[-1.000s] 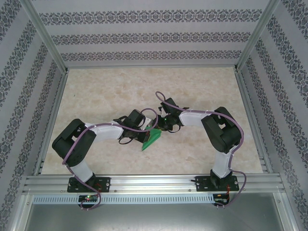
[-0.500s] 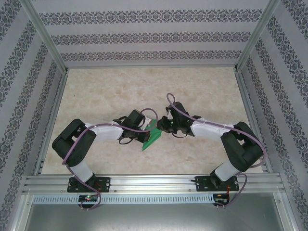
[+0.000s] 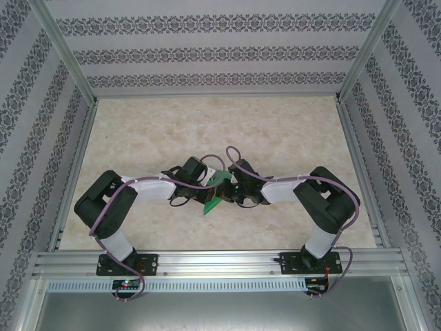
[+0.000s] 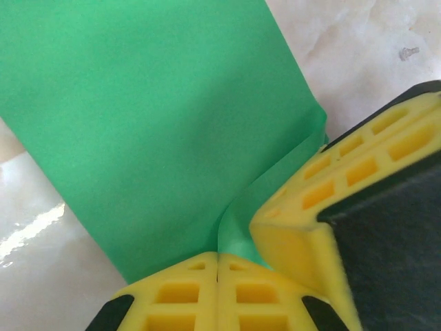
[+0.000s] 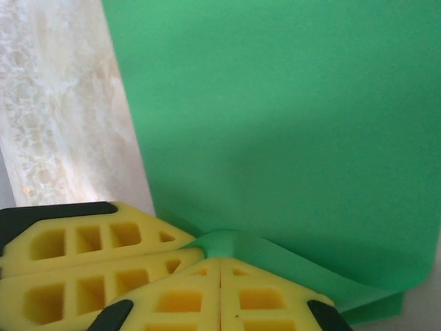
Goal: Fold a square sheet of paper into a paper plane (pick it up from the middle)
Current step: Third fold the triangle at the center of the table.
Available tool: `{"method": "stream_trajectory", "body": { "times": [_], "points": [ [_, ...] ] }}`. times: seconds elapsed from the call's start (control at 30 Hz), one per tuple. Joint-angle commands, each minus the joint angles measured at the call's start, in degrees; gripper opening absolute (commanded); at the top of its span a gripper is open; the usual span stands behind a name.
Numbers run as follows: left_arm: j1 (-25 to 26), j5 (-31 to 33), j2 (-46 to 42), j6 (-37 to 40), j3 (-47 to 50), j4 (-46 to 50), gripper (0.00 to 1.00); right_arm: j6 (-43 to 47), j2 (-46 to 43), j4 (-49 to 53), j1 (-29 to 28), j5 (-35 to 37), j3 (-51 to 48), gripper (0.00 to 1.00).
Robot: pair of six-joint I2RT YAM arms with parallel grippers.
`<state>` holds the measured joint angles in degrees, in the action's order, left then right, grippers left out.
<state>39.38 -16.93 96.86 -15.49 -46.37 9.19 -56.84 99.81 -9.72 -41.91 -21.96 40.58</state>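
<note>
**Operator:** Left end effector (image 4: 218,265) and right end effector (image 5: 220,267): report state.

**Technician:** Both have their fingers pressed together, each pinching an edge of the green paper (image 3: 215,196). The paper sits between them near the middle of the tabletop (image 3: 151,131). Whether it touches the surface cannot be told.

**Operator:** Failure risk?

**Technician:** The two pinch points almost touch. An uneven pull or twist probably tears the thin sheet or slips it free. The curled edge at the right pinch may set a crooked crease.
</note>
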Motion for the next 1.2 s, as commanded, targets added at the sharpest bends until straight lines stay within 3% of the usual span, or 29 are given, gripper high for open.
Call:
{"method": "stream_trajectory", "body": {
  "times": [0.0,0.27,0.43,0.57,0.67,0.87,1.0,1.17],
  "points": [
    [-0.4,1.7,-0.4,0.0,1.1,1.3,0.03,-0.9,2.7,-1.8,-0.5,1.2,-1.4,0.07],
    [-0.4,2.3,-2.0,-0.4,0.8,2.5,0.06,-0.4,4.5,1.2,-0.7,3.0,-2.4,0.07],
    [-0.4,4.7,-6.8,-2.9,-1.6,6.1,0.29,0.6,3.5,5.4,-0.9,4.0,-0.8,0.07],
    [-0.6,7.8,-12.6,-6.2,-2.9,9.5,0.4,0.8,3.6,6.9,-0.9,4.0,0.3,0.07],
    [-0.6,5.2,-15.9,-8.8,-2.7,9.8,0.37,0.8,3.9,7.4,-0.9,4.1,0.9,0.07],
    [-0.6,-5.1,-15.7,-13.4,-0.8,5.9,0.11,0.0,4.4,7.6,-0.9,4.5,1.3,0.07],
    [-0.6,-10.6,-12.1,-14.6,0.5,3.4,0.08,-0.6,4.8,7.6,-1.0,4.7,1.6,0.07],
    [-0.5,-12.9,-8.2,-14.0,0.7,3.5,0.06,-1.2,5.0,8.0,-1.0,5.2,1.9,0.08]
  ]
}}
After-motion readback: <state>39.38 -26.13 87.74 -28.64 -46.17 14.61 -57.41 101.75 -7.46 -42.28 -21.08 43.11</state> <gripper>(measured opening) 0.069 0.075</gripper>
